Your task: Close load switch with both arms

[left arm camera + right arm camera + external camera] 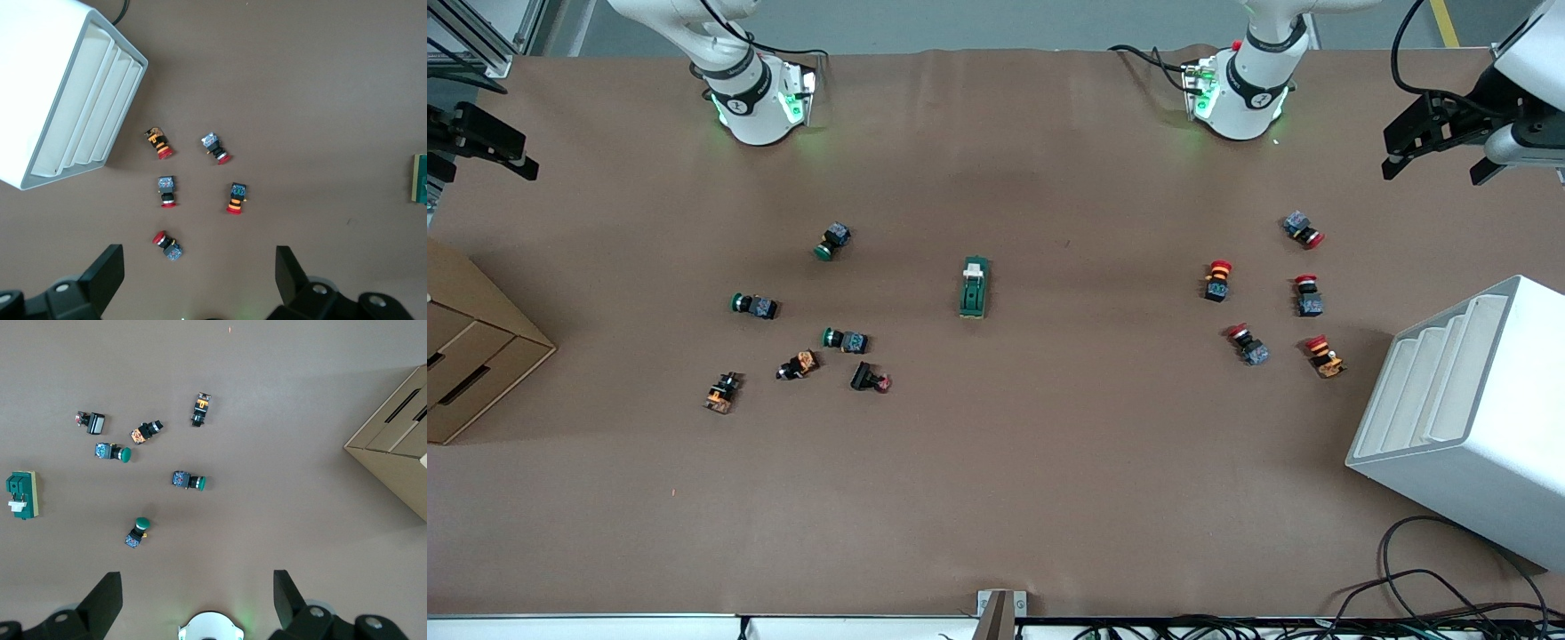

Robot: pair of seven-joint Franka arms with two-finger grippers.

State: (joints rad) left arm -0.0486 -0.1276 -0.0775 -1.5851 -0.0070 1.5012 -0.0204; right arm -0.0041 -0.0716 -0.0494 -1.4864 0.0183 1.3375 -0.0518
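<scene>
load switch [975, 287] | lying well clear of both my tools | judging rigid, light, slide-prone | gripping body sides, pressing lever | left tool [200, 280], right tool [197, 600] gaping wide, empty

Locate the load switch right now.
In the front view the load switch lies flat mid-table, untouched, between the green-capped buttons toward the right arm's end and the red-capped buttons toward the left arm's end.

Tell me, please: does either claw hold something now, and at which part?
Nothing is held. The left claw and the right claw are both open and empty, high over the table; the load switch lies untouched between the button groups.
</scene>
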